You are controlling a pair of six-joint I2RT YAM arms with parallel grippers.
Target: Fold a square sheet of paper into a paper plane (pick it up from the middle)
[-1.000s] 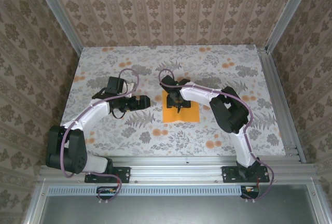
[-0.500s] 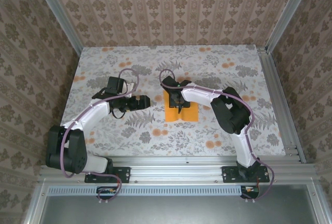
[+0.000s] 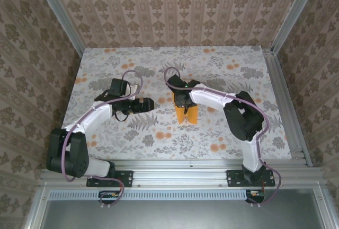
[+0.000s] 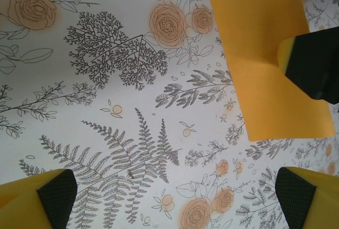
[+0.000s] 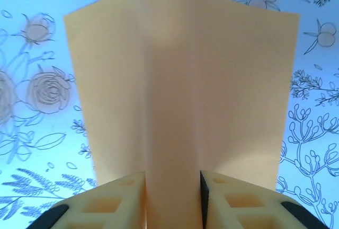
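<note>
The left end effector (image 3: 146,104) is spread wide and empty, poised over the counter (image 3: 106,64) just left of the square sheet of paper (image 5: 180,80). The right end effector (image 3: 186,103) is closing on the sheet's middle ridge, and both halves droop tent-like to either side. Risk: the thin sheet may slide from so narrow a pinch, or crease askew if the halves hang unevenly.

The paper sheet (image 3: 181,113) is right of the left fingers (image 4: 57,194)
</note>
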